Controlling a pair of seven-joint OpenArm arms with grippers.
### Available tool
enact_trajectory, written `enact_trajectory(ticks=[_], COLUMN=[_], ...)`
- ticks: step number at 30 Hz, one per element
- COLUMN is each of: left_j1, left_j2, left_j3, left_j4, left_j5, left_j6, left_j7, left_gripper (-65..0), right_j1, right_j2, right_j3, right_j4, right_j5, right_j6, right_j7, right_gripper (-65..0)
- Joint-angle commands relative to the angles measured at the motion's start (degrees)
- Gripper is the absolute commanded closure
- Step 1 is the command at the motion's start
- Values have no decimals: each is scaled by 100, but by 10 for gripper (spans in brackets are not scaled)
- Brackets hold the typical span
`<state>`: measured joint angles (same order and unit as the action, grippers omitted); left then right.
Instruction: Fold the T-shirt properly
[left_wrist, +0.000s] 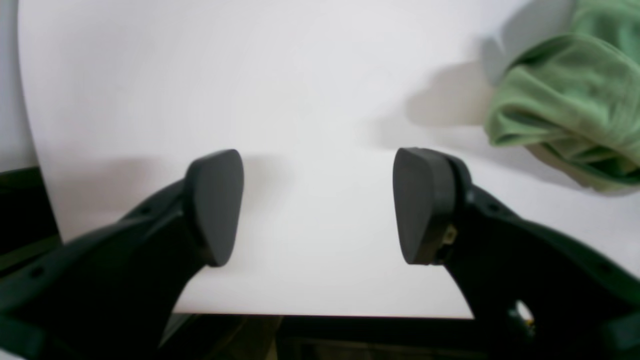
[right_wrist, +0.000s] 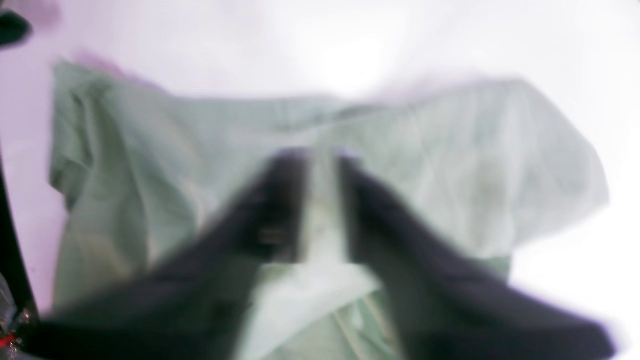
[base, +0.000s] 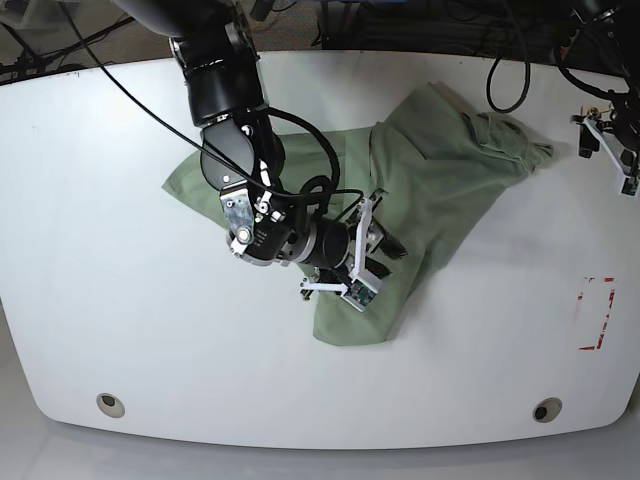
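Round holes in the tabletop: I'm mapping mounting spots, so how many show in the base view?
2. One hole sits near the table's front-left corner, the other hole near its front-right corner. The T-shirt and the arm may hide more.

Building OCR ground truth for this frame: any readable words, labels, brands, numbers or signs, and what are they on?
No readable text in any view.
T-shirt: no print or label legible; the right wrist view is too blurred to tell.
Table: a red rectangular marking near the edge, an outline only, no characters.
Boards at the right gripper: too small to read.
Left gripper: plain black pads, nothing printed.
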<state>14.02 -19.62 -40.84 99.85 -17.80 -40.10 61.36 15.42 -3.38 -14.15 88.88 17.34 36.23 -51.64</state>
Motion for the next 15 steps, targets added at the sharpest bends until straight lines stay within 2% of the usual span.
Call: enact_trajectory(ticks=[1,4,5,7,12,15], left_j1=[26,35,35,35,26,26], left_j2=[-117,-117,-117,-117,-117,-117], left_j3=[-44,-8,-8,-8,9,132], left_j4=[103,103,103,94,67,67], left_j5=[-26,-26,-26,-26,-26,-26], left_j6=[10,10,10,10,10,10], left_j7=[-75,-75,-75,-75,-75,-75], left_gripper=[-415,-379,-372,-368,-368,-368], right_j1=[-175,-483,-544,-694,-1054,-1221], right_j2=[17,-18,-27,-27,-27,-27], right_j3=[294,743,839,998,971,962], right_j4=[101,101,101,101,110,162], right_j5=[81,90,90,99,107,213], right_j6=[21,21,21,21,39,48], right_j7=[60,69,69,69,-19,-177], right_gripper=[-368,-498,-501,-491,-420,-407])
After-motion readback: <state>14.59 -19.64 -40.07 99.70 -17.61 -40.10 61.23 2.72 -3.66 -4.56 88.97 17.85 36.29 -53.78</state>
